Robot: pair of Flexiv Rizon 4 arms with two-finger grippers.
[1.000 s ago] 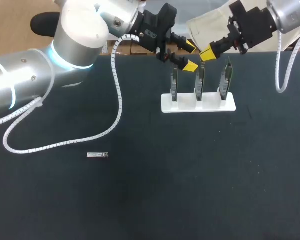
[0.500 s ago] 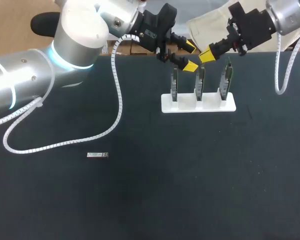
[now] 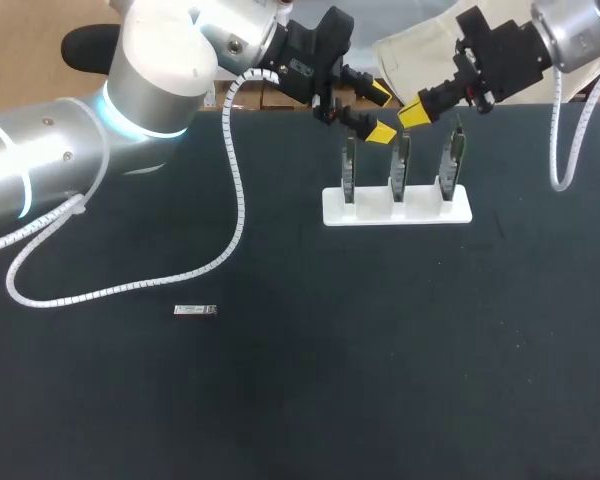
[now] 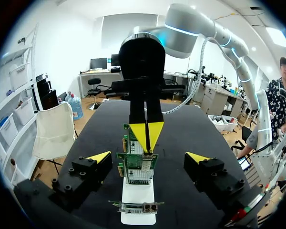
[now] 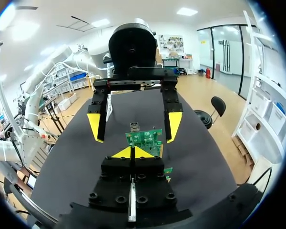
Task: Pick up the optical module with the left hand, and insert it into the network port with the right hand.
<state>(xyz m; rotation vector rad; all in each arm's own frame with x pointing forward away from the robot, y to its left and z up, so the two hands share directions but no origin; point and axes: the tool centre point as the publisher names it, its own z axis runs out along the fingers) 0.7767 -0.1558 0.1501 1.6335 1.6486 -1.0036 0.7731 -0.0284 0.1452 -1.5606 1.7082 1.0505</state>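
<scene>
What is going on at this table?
Both arms hover over the white stand holding three upright circuit boards at the far side of the table. The left gripper has open, empty fingers; the right gripper has its fingers shut together, close by. The optical module lies untouched on the table, nearer the front.

The table (image 3: 380,350) is matt black, the module (image 3: 195,310) silvery metal, and ahead of the matt-black left gripper (image 3: 381,114) glossy green boards (image 4: 137,167) sit in a smooth white plastic stand (image 3: 397,207).
</scene>
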